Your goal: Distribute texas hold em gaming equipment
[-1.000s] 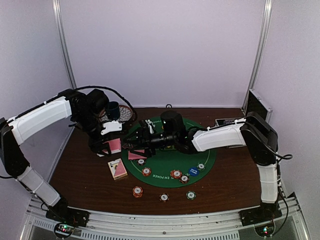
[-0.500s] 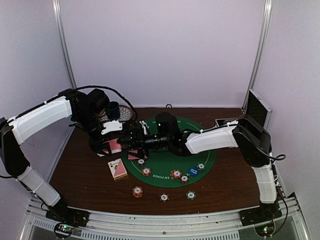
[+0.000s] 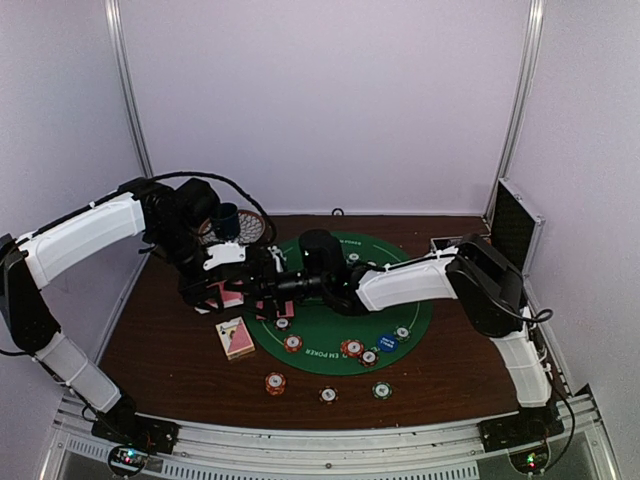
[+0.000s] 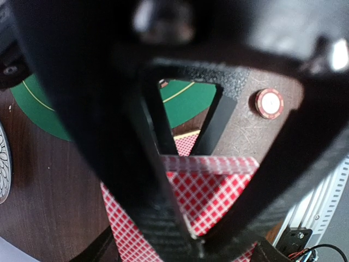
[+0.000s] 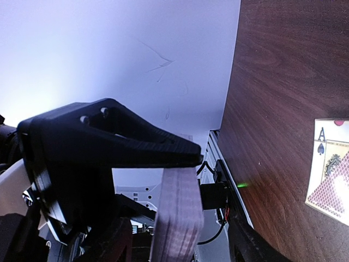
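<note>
Pink-checked card deck [image 4: 218, 196] sits clamped in the left gripper [image 3: 222, 296]; right gripper [image 5: 218, 196] stands parted around its edge. Three striped chips [image 3: 275, 383] lie on bare desk [image 3: 160, 340], one blue button [image 3: 387, 342] on the green mat.

The playing cards [image 4: 210, 191] have red-and-white checked backs. The mat [image 3: 322, 335] is green, the desk [image 3: 160, 340] dark brown, the chip [image 4: 269, 103] red-and-white striped.

A dark blue cup [image 3: 227, 219] is standing at the far left of the brown table [image 3: 165, 335], seemingly on a patterned saucer [image 3: 252, 230]; a metal case [image 3: 514, 214] is standing at the far right edge.
</note>
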